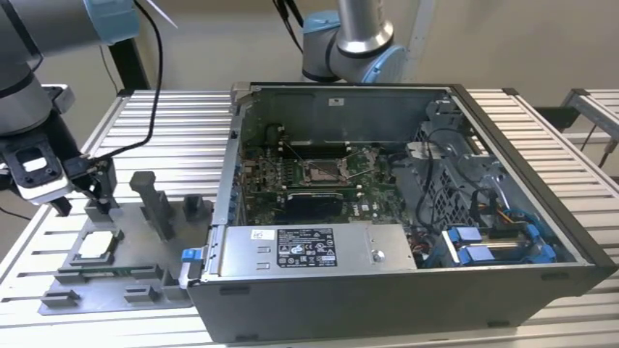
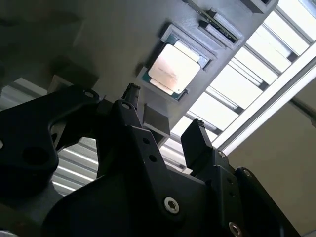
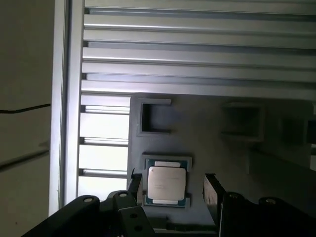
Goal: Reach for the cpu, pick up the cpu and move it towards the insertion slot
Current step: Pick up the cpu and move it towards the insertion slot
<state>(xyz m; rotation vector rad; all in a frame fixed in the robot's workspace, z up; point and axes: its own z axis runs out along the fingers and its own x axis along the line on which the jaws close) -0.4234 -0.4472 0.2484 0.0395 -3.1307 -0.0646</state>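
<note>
Gripper (image 1: 81,203) is wide open: fingers (image 3: 213,190) stand well apart, w/ a gap clearly broader than the cpu (image 3: 167,183). They hold nothing & no contact w/ anything can be seen.

Grey tray (image 1: 145,257) holds the cpu, lying flat in a square recess, silvery top up, green rim showing. Also on the tray: a thin green stick (image 1: 109,272) in a slim groove along one edge, just beside the cpu recess, & upright grey posts (image 1: 155,206).

In the first wrist view the cpu shows btwn the two dark fingers, one on each side, not touching either. In the second wrist view it lies beyond the fingertips, apart from them. In the exterior view the gripper hangs above the tray, w/ the cpu in its recess below it.

Slot (image 1: 324,172) is well apart from the tray, on the board inside the open case (image 1: 387,290). The case stands right against the tray, on the exterior view's right. Tray & case sit on a slatted table (image 1: 541,130).
</note>
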